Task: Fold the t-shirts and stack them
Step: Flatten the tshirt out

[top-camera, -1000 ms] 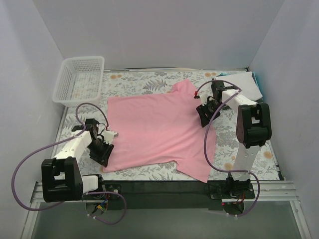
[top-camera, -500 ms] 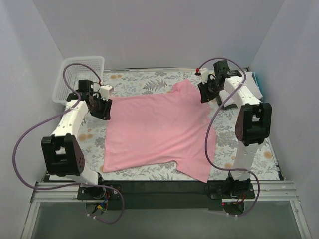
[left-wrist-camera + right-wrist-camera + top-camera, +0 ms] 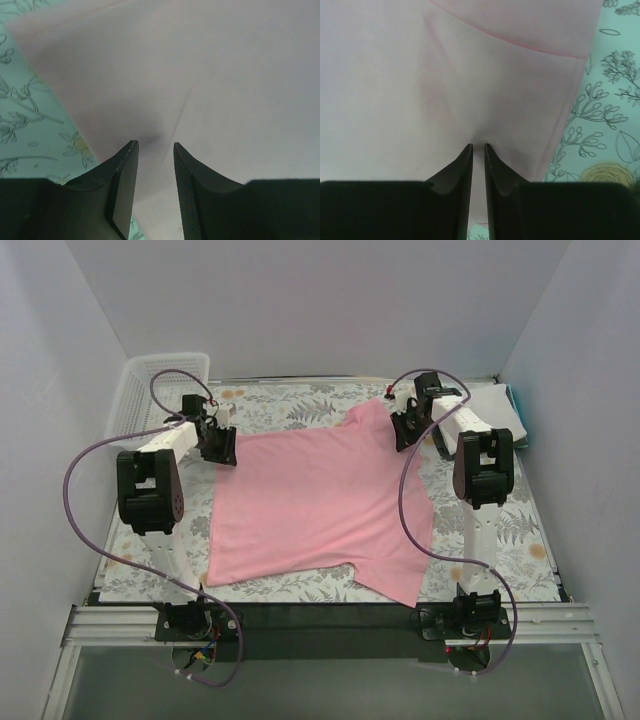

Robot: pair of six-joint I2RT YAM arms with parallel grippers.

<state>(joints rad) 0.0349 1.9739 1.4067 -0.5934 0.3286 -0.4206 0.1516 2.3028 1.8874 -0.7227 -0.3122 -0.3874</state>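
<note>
A plain pink t-shirt (image 3: 310, 500) lies spread flat on the floral tablecloth, with one sleeve pointing to the back right. My left gripper (image 3: 225, 448) is down on its far left corner. In the left wrist view that gripper (image 3: 155, 144) stands open, its tips resting on the pink cloth (image 3: 225, 75), which shows between them. My right gripper (image 3: 402, 432) is at the shirt's far right, by the sleeve. In the right wrist view it (image 3: 478, 145) is nearly closed, and the pink cloth (image 3: 395, 75) puckers into the narrow gap. Folded t-shirts (image 3: 497, 405), white with a teal edge, lie at the back right.
A white mesh basket (image 3: 150, 405) stands at the back left, close behind the left arm. The floral tablecloth (image 3: 290, 405) covers the table, with walls on three sides. The cables of both arms loop over the table's left and right margins.
The left arm swung from the shirt's near left edge up to its far left corner. The right gripper shifted slightly along the far right edge and its jaws narrowed onto the cloth.
</note>
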